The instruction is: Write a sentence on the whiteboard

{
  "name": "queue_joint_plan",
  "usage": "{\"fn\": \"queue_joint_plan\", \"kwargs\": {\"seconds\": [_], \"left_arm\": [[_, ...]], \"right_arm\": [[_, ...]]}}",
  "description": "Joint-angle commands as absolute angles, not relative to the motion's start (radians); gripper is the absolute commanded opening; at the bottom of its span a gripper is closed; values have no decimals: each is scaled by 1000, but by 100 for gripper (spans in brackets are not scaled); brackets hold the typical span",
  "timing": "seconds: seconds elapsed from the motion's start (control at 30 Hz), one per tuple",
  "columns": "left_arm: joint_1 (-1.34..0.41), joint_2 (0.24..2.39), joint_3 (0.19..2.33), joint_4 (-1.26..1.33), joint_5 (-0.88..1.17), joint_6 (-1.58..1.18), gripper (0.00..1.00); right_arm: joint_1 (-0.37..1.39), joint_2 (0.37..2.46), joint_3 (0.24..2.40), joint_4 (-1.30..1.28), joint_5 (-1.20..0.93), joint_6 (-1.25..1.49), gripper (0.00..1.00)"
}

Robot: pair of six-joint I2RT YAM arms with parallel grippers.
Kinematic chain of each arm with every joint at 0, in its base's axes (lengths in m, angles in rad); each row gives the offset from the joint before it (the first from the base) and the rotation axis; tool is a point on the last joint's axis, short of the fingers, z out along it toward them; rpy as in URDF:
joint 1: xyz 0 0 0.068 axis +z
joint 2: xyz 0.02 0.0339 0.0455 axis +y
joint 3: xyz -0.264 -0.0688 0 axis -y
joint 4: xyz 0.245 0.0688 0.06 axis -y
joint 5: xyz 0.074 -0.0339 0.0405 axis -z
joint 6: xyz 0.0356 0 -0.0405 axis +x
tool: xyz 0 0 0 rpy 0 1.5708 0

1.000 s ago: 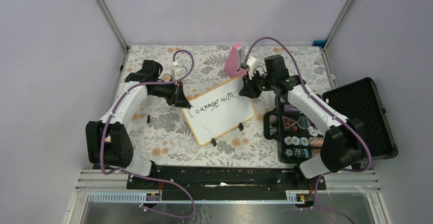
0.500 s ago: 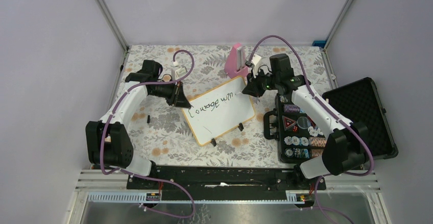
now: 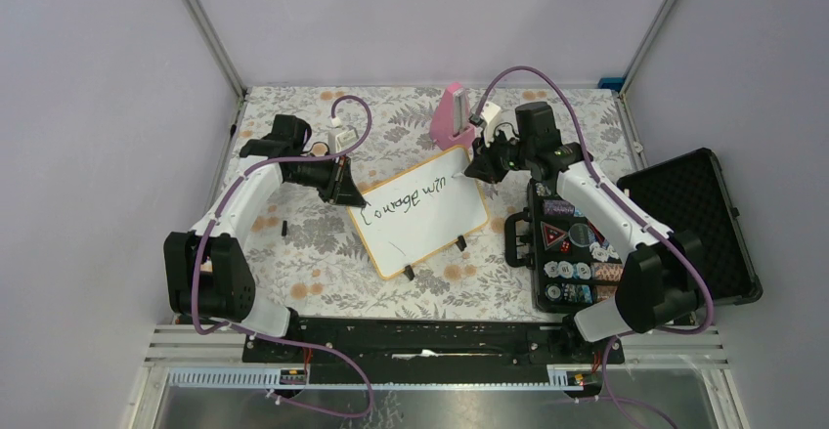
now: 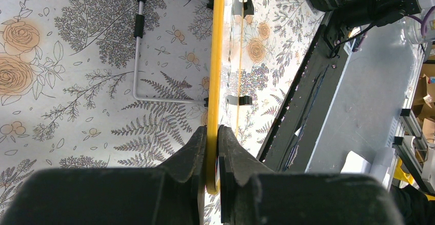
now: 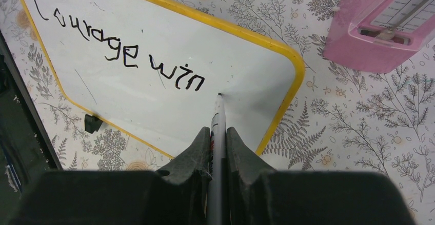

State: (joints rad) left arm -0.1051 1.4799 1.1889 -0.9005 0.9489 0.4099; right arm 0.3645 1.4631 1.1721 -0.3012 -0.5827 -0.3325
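Reading the whiteboard [image 5: 154, 107]: it fills the left and middle of my right wrist view, the sentence [image 5: 128, 56] so far "Courage win", slanting down from upper left. Now the marker [image 5: 218, 115] tip sits just lower right of the "n"; touching or not, I can't tell. My right gripper [image 5: 218, 135] is clamped on the barrel, which runs straight up the frame. My left gripper [image 4: 212, 133] pinches the board's yellow rim. I'd say the "s" goes rightward, little room before the rim.

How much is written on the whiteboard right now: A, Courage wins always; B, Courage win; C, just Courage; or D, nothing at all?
B: on the whiteboard the sentence stops at "win", with the marker tip just past the n.
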Motion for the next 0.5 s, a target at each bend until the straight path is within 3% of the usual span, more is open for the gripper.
{"fn": "queue_joint_plan", "kwargs": {"seconds": [0.0,0.47], "left_arm": [[-109,1473,1180,-853,850,451,0],[-109,1477,1183,-853,851,451,0]], "right_arm": [[360,1479,1217,-255,-567,-318,0],[370,1490,1209,-250,-616,-306,0]]}}
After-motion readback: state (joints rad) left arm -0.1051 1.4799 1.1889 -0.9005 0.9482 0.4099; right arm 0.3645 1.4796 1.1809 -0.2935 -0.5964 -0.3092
